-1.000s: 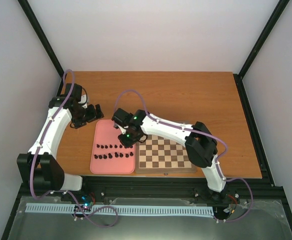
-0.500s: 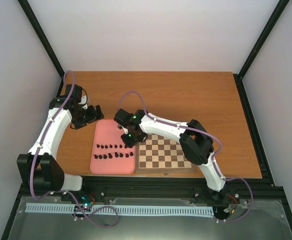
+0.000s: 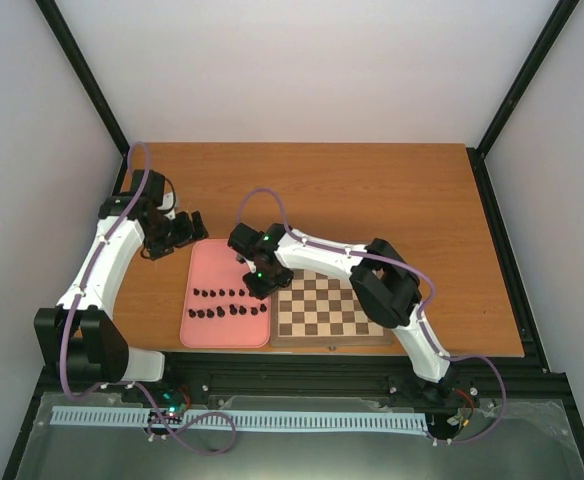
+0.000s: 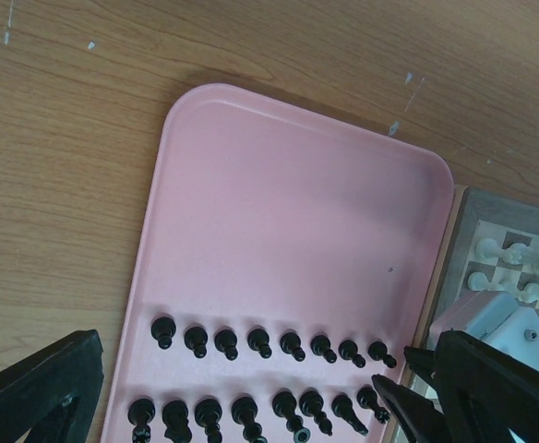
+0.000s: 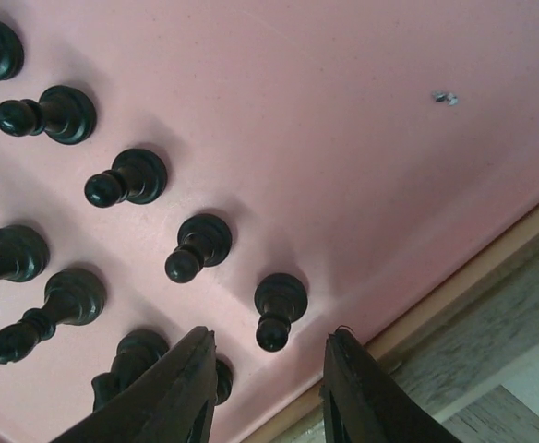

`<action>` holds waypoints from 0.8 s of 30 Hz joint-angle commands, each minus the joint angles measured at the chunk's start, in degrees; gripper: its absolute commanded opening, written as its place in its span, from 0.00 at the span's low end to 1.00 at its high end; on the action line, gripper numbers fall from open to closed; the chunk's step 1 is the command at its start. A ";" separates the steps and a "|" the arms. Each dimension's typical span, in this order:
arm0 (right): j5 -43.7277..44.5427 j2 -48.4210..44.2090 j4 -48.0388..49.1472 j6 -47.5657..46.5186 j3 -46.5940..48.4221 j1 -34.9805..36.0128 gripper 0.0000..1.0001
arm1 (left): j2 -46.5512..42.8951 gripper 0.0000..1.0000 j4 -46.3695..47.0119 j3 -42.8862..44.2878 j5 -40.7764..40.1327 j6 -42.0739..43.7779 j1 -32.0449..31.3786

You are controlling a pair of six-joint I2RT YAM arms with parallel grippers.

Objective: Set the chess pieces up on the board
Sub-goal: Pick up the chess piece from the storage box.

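Black pawn at edge of pink tray, beside chessboard, is framed by part-open R gripper; L gripper is held wide open above counter.

chess pieces: black | tray: plain pink | board: light-dark brown checks | table: orange-brown

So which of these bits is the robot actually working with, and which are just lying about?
Part of the job: black chess pieces, wooden board, right gripper, open over the pieces.
Just there: pink tray under the pieces, white pieces on the board, left gripper, open, off beside the tray.
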 commanded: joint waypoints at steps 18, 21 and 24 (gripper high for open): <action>0.89 4.09 -1.95 -1.34 3.58 -0.29 0.15 | -1.30 1.00 0.64 -0.08 0.05 0.11 0.29; 1.07 4.21 -2.08 -1.69 4.03 -0.28 0.09 | -1.21 1.00 0.69 -0.08 0.02 0.17 0.27; 1.75 3.81 -2.41 -1.76 4.35 -0.28 0.03 | -0.96 1.00 0.72 0.00 -0.03 0.14 0.29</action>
